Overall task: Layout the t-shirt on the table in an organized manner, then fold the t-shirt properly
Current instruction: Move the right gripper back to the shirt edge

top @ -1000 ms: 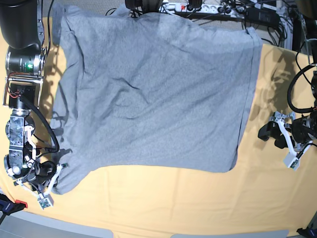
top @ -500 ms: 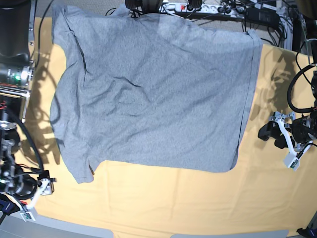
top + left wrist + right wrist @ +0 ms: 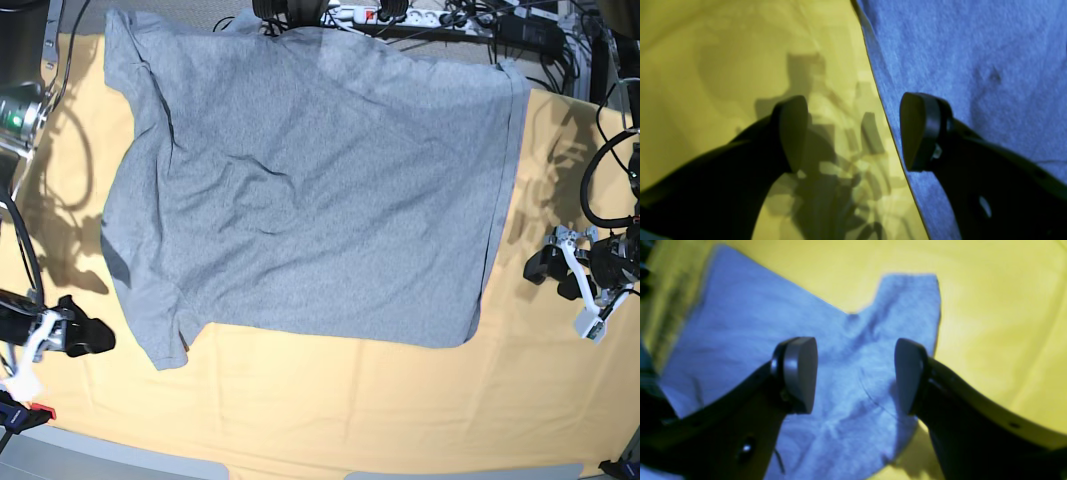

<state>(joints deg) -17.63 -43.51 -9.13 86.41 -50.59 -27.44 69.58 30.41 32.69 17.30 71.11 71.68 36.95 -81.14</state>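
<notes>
Grey t-shirt (image 3: 320, 190) flat, bare table (image 3: 330, 410) along near hem

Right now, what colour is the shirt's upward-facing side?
Plain heather grey, no print showing on the t-shirt; clearest in the base view.

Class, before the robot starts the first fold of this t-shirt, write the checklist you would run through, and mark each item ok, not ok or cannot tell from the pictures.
1. T-shirt spread out on the table: ok, it lies open with only shallow creases.
2. Near sleeve flat: not ok, it is rumpled in the right wrist view.
3. Far sleeve flat: cannot tell, it runs to the table's far edge.
4. Right pincer free: ok, jaws apart, nothing between them, beside the near sleeve.
5. Left pincer free: ok, jaws apart, straddling the shirt's hem edge without gripping.
6. Printed side down: cannot tell; only plain grey shows.
</notes>
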